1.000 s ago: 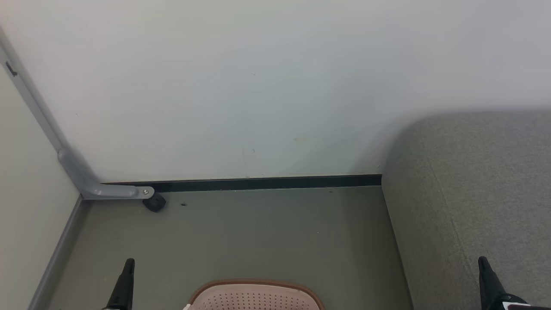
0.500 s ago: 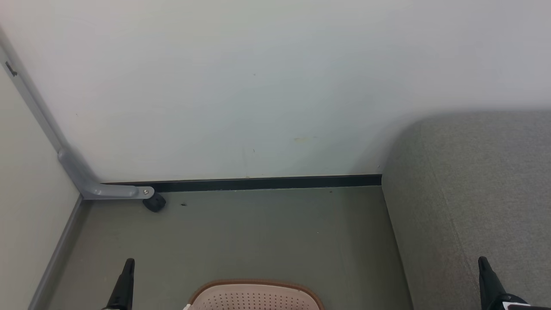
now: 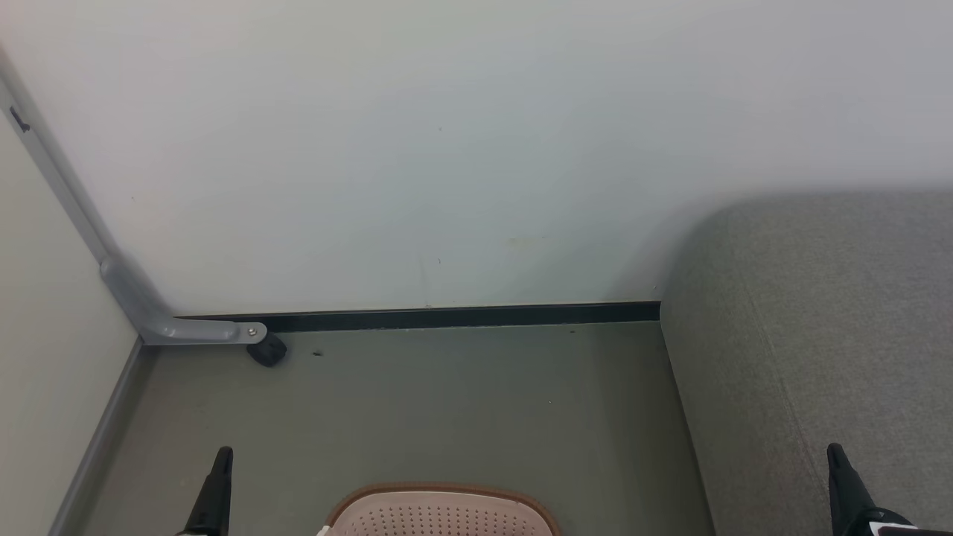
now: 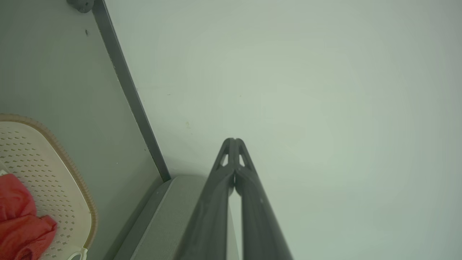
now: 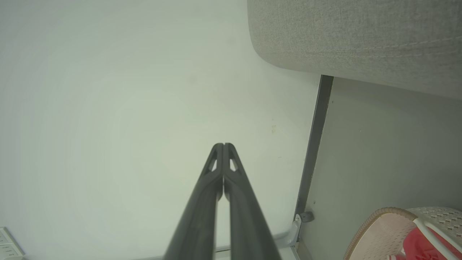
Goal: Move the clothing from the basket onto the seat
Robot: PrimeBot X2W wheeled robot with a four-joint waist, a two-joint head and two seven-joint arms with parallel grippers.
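Now we see our left tool and right tool with jaws pressed fully together, holding nothing and aimed at the pale wall. Bright red clothing lies crumpled inside the cream perforated basket, which stands on the floor near the grey seat.

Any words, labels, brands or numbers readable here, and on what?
None can be read.
The clothing in the basket shows plain red folds, no lettering in view.
A dark mark on the grey bar by the wall is too small to tell.
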